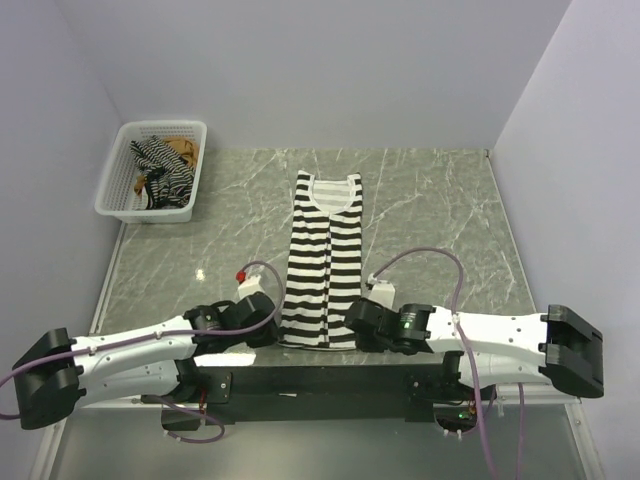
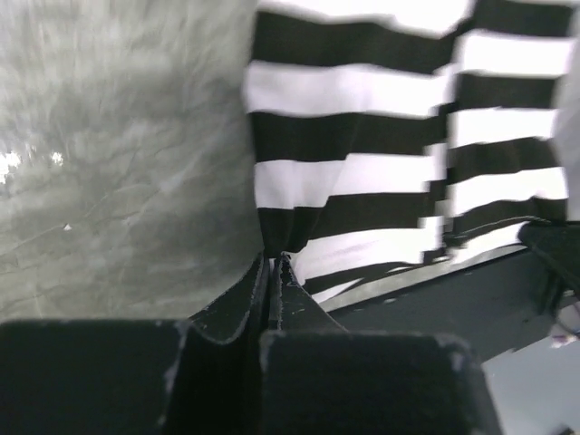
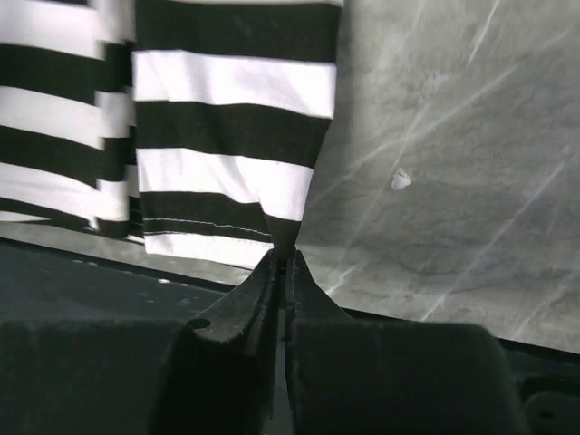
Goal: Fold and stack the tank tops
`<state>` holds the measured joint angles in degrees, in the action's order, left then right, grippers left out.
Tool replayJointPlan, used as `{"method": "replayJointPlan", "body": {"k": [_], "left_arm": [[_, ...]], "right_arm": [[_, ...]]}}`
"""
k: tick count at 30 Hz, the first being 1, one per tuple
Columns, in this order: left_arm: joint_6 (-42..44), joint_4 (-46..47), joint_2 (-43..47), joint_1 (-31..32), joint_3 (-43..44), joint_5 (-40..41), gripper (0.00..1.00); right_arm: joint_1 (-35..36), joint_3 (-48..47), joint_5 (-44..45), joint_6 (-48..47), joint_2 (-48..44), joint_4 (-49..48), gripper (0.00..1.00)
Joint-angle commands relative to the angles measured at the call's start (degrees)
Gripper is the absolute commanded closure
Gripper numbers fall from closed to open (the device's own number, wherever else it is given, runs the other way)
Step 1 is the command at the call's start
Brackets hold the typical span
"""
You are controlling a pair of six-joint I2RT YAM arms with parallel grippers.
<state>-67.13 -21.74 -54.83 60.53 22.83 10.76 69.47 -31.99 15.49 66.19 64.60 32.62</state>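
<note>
Striped black-and-white tank top (image 1: 322, 262) lies flat, neck at 12 o'clock, hem at 6. My left gripper (image 2: 272, 263) is pinched on its 7 o'clock hem corner; my right gripper (image 3: 283, 258) is pinched on the 5 o'clock corner.

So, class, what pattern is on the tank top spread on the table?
Bold black-and-white stripes; the tank top shows best from the top external camera.
</note>
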Motion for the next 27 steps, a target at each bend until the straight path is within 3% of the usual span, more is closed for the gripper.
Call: {"method": "replayJointPlan", "body": {"k": [1,9,27], "left_arm": [[1.6,-4.1,0.8,-0.1,7.2,4.4,0.99],[8.2,-0.7,-9.3,-6.6,18.7,4.0,0.99],[17.2,9.3,-31.6,-23.1,36.2,-2.1,1.0]], "right_arm": [[-0.6,-6.5,6.0,-1.6,-0.9,4.5,0.98],[-6.1,-14.7,7.4,-9.4,5.0,3.2,0.98],[-29.2,-27.3,-0.3,-27.4,19.5,-8.9,1.0]]}}
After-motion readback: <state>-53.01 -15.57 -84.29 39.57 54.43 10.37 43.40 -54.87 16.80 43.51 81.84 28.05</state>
